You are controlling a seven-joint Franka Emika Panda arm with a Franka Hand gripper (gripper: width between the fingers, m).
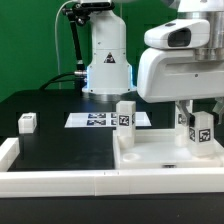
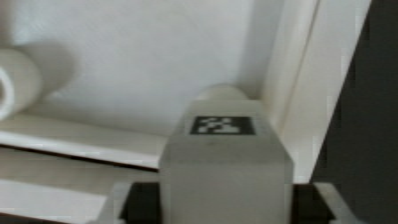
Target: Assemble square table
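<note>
While hanging over the exterior view's right, clamping the claw [image 1: 197, 112] onto a short white leg [image 1: 203, 130], tag facing outward, above the near right corner of the square table slab [image 1: 150, 158]. Holding that leg upright and low over the slab; touching or just clear, impossible to tell from here. Showing a second leg [image 1: 125, 115] standing upright at the slab's corner toward the exterior view's left. Showing a third leg [image 1: 27, 122] sitting well apart on the black worktop [image 1: 60, 145], with the marker board [image 1: 100, 119] lying between it and the slab. Fencing the front of the worktop with a white border bar [image 1: 50, 180].

Looking along the claw in the wrist view, pinching the same leg [image 2: 222, 160] between dark pads [image 2: 143, 205], jaws drawn in narrowly onto its two sides. Pointing it toward the slab's pale inner face [image 2: 143, 90], just beside the raised rim [image 2: 294, 60]. Catching a rounded white form [image 2: 18, 85] at the picture's edge, too cropped to name.

Risking, as a judgement, a skewed entry: covering the seat with the leg itself, so lowering or twisting off-axis probably jamming it. Risking also smooth plastic slipping in the pads under twist, scraping against the close rim, and nudging the slab enough to disturb the second leg.
</note>
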